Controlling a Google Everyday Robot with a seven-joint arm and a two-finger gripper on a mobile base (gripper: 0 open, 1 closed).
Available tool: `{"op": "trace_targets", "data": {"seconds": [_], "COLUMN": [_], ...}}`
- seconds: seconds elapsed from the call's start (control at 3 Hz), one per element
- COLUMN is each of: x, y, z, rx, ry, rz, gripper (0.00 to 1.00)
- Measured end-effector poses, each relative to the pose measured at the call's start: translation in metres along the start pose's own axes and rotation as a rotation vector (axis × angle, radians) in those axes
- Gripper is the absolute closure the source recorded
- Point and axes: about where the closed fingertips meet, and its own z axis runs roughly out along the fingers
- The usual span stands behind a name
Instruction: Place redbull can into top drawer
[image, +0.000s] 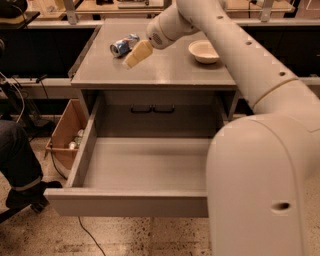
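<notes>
- Looking down from the 1 camera view, the grey cabinet top (165, 72) sits at the far side of the scene, and the top drawer (145, 167) stands wide open toward the near side
- The drawer's flat grey floor is bare, and its broad front panel runs along the near edge
- The redbull can (123, 46) lies on its side on the far left part of the cabinet top, with its silver end facing left
- The gripper (136, 55) hangs low over the cabinet top, tilted down to the left, just right of the can
- How far the gripper is open cannot be told, nor whether it touches the can; nothing is seen in its hold
- The white arm (235, 45) reaches in from the right, and its bulky lower part (265, 185) covers the near right corner of the drawer
- A round cream bowl (204, 50) stands on the far right of the cabinet top, well apart from the can
- 2 dark handles (152, 107) show on the panel behind the open drawer
- A brown cardboard box (65, 132) stands on the speckled floor left of the cabinet, and a person's leg (17, 155) shows at the left edge
</notes>
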Motion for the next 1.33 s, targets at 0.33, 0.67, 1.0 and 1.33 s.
{"op": "trace_targets", "data": {"seconds": [0.33,0.67,1.0,1.33], "x": [-0.004,-0.006,-0.005,-0.012], "y": [-0.031,-0.056,-0.072,-0.076], "z": [0.038,0.073,0.117,0.138], "rx": [0.081,0.161,0.209,0.222], "ry": [-0.010,0.008,0.006,-0.019], "rz": [0.070,0.132,0.261,0.336], "gripper": [0.00,0.00,0.00,0.00]}}
